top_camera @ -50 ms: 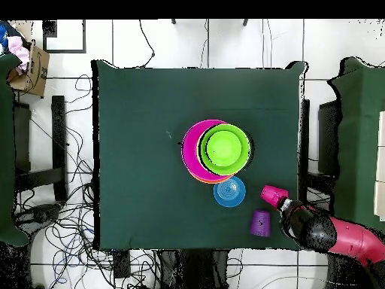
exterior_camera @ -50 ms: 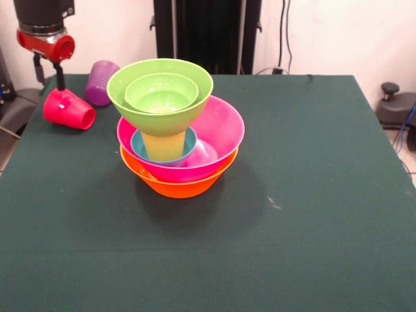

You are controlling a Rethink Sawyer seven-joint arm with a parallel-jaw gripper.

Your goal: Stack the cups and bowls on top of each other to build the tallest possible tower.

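Standing mid-table: tower point(exterior_camera @ -50 ms: 179, 130), orange and pink bowls under blue bowl, yellow cup, two green bowls nesting on top. Gripper point(exterior_camera @ -50 ms: 60, 84) at red cup point(exterior_camera @ -50 ms: 67, 110) near corner; purple cup point(exterior_camera @ -50 ms: 102, 82) waiting beside it.

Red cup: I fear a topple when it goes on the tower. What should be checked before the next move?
1. Gripper holding the red cup, which lies on its side: cannot tell.
2. Purple cup apart from the red cup: ok.
3. Small green bowl on top opens upward: ok.
4. Medium green bowl sits level on the narrow yellow cup: ok.
5. Green bowls centred over the pink bowl: not ok, offset to one side.
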